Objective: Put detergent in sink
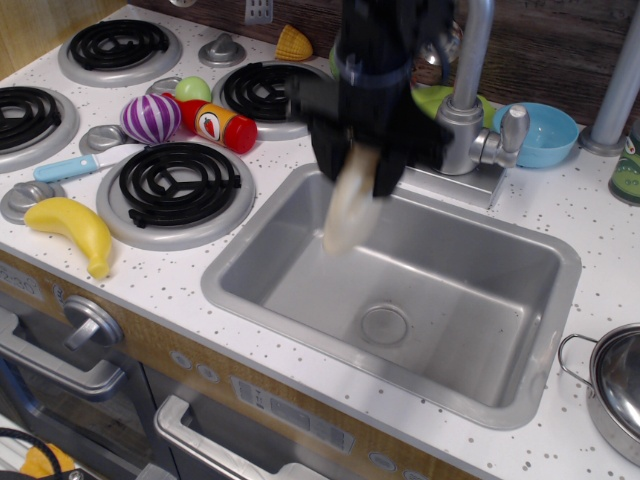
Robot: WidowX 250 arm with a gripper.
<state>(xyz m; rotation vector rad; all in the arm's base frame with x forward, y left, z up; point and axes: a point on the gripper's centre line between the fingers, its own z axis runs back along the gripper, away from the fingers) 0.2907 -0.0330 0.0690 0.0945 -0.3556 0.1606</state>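
My black gripper is shut on the top of the cream-white detergent bottle. The bottle hangs tilted below the fingers, over the back left part of the silver-grey sink. Its lower end is inside the basin's outline and appears above the floor. The sink's round drain lies to the right of and nearer than the bottle. The gripper and bottle are blurred by motion.
The faucet stands just behind and right of the gripper. A red-and-yellow bottle, striped purple ball, banana and burners lie to the left. A blue bowl is back right, a steel pot front right.
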